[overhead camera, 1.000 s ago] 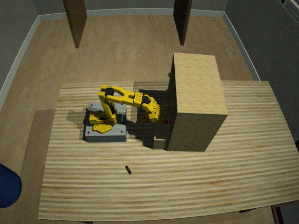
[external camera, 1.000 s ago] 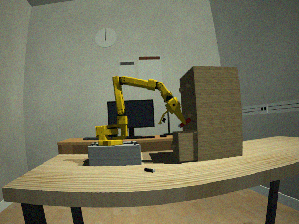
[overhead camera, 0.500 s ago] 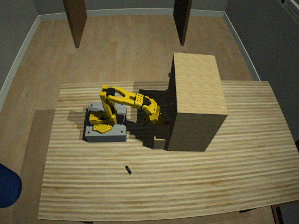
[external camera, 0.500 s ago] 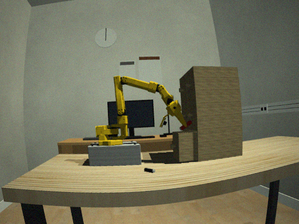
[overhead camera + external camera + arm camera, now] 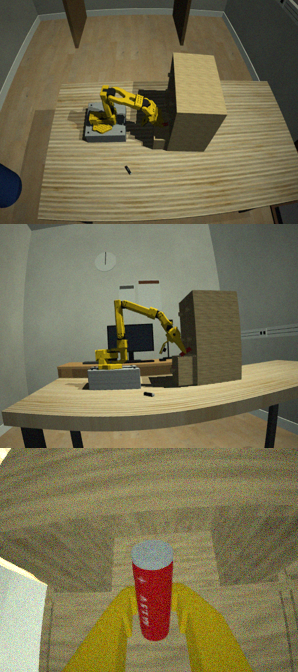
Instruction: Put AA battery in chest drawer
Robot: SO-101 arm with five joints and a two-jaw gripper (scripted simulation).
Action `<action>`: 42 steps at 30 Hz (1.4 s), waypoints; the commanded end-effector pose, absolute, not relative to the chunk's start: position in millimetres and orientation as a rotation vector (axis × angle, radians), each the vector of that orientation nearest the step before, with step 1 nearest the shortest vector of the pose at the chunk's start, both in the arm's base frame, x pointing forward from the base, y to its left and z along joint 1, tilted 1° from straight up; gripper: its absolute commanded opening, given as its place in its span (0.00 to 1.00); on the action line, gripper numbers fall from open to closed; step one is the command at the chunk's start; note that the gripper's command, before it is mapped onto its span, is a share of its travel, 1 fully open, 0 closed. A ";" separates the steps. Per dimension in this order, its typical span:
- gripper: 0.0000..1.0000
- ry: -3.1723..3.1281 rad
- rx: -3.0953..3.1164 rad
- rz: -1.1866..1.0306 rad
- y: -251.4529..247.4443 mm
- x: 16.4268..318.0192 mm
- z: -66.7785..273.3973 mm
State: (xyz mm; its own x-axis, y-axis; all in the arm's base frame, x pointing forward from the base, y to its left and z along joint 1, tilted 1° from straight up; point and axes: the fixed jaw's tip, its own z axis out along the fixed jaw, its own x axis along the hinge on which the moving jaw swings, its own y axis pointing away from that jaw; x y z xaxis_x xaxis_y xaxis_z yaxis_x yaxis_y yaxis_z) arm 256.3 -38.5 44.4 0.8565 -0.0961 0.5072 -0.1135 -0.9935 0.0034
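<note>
Beside chest (image 5: 199,84) (image 5: 217,337): bottom right drawer (image 5: 159,144) (image 5: 187,371) already out. Above drawer, against chest front or nearly: gripper (image 5: 161,124) (image 5: 184,352) (image 5: 154,610) closed around red AA battery (image 5: 165,124) (image 5: 187,351) (image 5: 154,598). Robot side of chest: small dark cylinder (image 5: 128,170) (image 5: 149,394), on table (image 5: 183,184) (image 5: 105,405). Remaining: release into drawer, shutting.

- Top: high above the table (image 5: 210,179) (image 5: 110,408), looking steeply down; far;
- exterior: low, side-on, sharing arm and chest (image 5: 198,84) (image 5: 217,337);
- wrist: close, facing drawers.
</note>
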 end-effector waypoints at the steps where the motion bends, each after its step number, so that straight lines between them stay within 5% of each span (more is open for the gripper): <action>1: 0.00 -0.176 3.006 0.796 -36.5 254.6 38.0; 42: 0.00 -0.172 3.007 0.796 -35.3 250.6 25.2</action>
State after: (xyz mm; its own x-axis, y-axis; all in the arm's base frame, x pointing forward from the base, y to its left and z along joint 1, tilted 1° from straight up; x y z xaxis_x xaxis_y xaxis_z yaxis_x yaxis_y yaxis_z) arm 253.9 -38.2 31.6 0.8537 -0.0959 0.5119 -0.1136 -0.9935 0.0033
